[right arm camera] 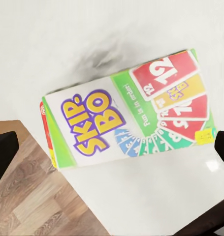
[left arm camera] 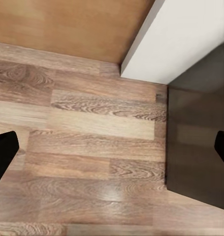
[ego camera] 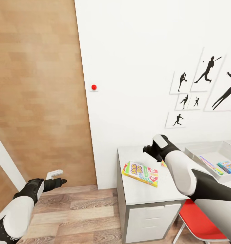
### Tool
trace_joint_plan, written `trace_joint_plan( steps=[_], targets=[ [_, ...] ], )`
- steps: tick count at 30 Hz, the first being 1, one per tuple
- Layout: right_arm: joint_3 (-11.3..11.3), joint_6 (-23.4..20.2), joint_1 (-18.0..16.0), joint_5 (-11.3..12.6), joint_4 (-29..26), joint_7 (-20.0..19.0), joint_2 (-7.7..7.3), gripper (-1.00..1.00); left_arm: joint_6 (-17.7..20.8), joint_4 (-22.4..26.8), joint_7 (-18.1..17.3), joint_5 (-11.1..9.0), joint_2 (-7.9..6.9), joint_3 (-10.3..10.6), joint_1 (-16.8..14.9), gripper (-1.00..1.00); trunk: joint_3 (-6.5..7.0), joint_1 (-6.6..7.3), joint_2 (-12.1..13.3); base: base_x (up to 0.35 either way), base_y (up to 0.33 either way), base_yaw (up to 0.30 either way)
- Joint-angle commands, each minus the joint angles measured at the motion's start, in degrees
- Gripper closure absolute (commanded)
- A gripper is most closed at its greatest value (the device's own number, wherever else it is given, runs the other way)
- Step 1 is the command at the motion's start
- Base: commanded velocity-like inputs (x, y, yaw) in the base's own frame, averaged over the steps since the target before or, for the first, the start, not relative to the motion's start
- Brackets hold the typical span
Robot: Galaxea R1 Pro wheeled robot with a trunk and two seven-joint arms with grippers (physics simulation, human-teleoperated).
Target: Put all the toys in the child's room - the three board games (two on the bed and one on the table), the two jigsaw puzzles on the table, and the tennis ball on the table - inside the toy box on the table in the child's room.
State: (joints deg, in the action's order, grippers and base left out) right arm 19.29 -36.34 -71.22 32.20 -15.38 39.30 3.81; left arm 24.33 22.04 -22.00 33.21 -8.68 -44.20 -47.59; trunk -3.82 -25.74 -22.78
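A white-green-red Skip-Bo board game (ego camera: 141, 173) lies flat on the pale grey table (ego camera: 142, 195) near its left end. My right gripper (ego camera: 148, 149) hovers above the table just behind it. In the right wrist view the Skip-Bo box (right arm camera: 126, 120) lies directly below the open right gripper (right arm camera: 112, 150), its dark fingertips (right arm camera: 3, 152) far apart. The light grey toy box (ego camera: 196, 152) sits at the table's right end and holds a blue-green game box (ego camera: 227, 166) and a colourful flat piece (ego camera: 210, 164). My left gripper (ego camera: 59, 179) hangs open over the wood floor (left arm camera: 92, 128), holding nothing.
A wooden door (ego camera: 37, 84) stands left of the white wall with baseball-player pictures (ego camera: 196, 88). A red chair (ego camera: 200, 220) is tucked under the table beside white drawers (ego camera: 151, 220). A small coloured corner (ego camera: 163, 164) peeks out beside my right forearm.
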Motion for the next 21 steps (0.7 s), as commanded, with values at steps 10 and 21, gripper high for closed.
trace_joint_plan(
  steps=[10, 21],
  targets=[
    [0.0, 2.5, 0.1, 0.5, 0.2, 3.1, -0.19, -1.0, 3.4, 0.1, -11.4, 0.4, -2.05, -0.8, -0.7, -1.0, -0.14, -0.04, -0.1, 0.0, 0.0, 0.0],
    [0.0, 2.6, 0.2, 0.5, -0.1, 3.4, -0.66, -1.0, 10.6, 1.0, -29.4, -0.7, -6.78, -1.1, -1.3, -1.0, -0.14, -0.04, -0.1, 0.0, 0.0, 0.0]
  ],
)
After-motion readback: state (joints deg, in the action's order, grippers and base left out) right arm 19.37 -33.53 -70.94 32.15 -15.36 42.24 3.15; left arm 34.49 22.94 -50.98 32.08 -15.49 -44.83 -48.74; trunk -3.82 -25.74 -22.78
